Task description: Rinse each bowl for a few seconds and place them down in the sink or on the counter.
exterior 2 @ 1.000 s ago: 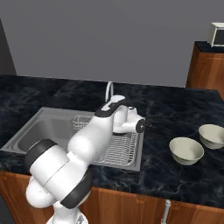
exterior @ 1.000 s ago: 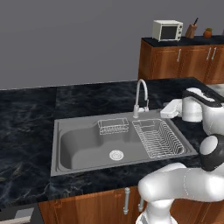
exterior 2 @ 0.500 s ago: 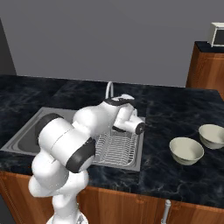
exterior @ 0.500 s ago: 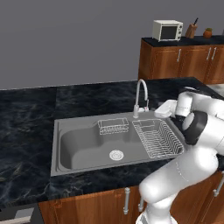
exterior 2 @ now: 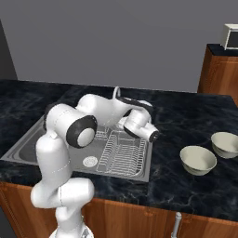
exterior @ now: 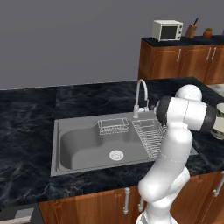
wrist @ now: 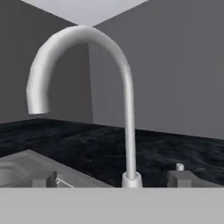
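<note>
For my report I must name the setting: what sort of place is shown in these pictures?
It looks like a rendered home kitchen. A steel sink with a curved faucet is set into a black marble-like counter, a microwave stands on wooden cabinets, and two bowls wait on the counter.

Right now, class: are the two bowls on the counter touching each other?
Apart. The right base view shows a strip of black counter between the nearer bowl and the farther bowl.

This is a kitchen. A steel sink (exterior: 87,142) with a gooseneck faucet (wrist: 87,78) sits in a black marble counter (exterior: 26,118) over wooden cabinets (exterior: 100,205). A microwave (exterior: 167,30) stands on a taller cabinet unit (exterior: 175,61).
</note>
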You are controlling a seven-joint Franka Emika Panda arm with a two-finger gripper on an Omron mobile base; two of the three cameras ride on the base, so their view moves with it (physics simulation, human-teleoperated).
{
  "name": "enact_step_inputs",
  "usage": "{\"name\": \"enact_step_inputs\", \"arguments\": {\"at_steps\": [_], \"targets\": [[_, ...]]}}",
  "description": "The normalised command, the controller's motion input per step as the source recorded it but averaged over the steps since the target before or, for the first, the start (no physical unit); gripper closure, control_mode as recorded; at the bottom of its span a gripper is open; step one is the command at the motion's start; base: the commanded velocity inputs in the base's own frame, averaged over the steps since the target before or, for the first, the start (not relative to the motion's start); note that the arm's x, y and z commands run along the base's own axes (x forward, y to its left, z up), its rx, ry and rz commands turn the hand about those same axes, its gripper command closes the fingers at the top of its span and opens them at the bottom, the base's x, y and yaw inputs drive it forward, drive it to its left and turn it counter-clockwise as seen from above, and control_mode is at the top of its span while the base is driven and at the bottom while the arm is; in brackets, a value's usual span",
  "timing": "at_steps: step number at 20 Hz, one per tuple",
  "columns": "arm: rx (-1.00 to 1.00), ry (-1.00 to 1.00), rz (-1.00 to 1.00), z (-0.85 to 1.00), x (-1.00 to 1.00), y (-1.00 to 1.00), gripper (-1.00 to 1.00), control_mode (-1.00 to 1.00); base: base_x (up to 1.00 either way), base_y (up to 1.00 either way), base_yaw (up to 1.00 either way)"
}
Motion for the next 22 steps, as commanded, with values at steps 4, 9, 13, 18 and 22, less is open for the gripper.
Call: {"name": "enact_step_inputs", "arguments": {"at_steps": [4,9,13,18,22], "targets": [[0.08,0.01,0.0,-0.18,0.53,-0.07,-1.0,-1.0,0.0,0.0,0.0],[0.08,0.01,0.0,-0.17,0.58,0.0,-1.0,-1.0,0.0,0.0,0.0],[0.06,0.0,0.0,-0.16,0.58,0.0,-1.0,-1.0,0.0,0.0,0.0],[0.0,-0.01,0.0,-0.08,0.48,0.07,-1.0,-1.0,0.0,0.0,0.0],[-0.07,-0.06,-0.03,-0.02,0.4,0.22,-1.0,-1.0,0.0,0.0,0.0]]}}
